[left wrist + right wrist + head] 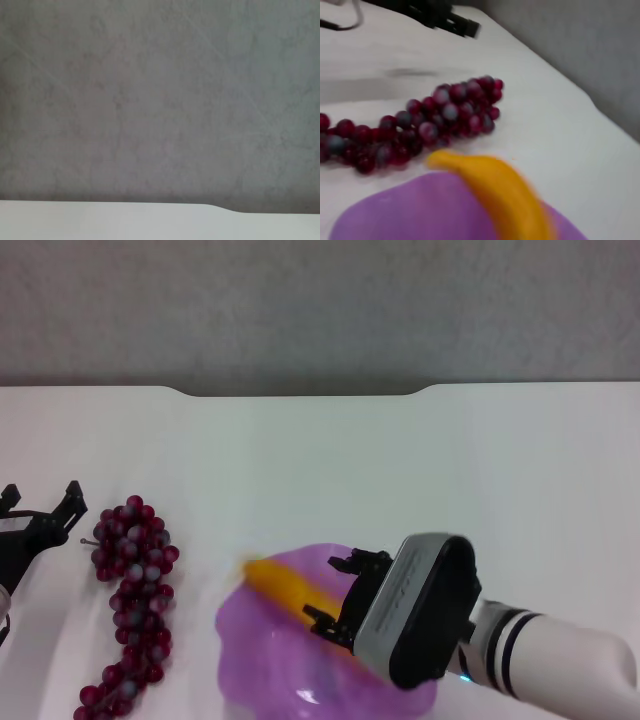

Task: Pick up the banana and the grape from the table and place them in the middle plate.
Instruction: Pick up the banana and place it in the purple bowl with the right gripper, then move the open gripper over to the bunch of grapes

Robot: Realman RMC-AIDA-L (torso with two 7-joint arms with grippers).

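The right gripper hangs over the plate, its black fingers opening around the near end of the banana. The banana slants up and away from the fingers toward the plate's far left rim, its free end just reaching that rim; its outline is blurred, so I can't say whether it touches the plate or is a little above it. From the right wrist, the banana runs out over the purple plate, its tip pointing at the grapes beyond.

The grapes lie on the white table to the left of the plate, a long bunch stretched from far to near, close to the plate but apart from it. They are not in the plate.

The left gripper sits at the left edge of the table, just left of the far end of the bunch, fingers spread with nothing between them. In the right wrist view it shows as a dark shape on the far side of the grapes. Its own camera takes in only the grey wall and a strip of tabletop with its notched edge.
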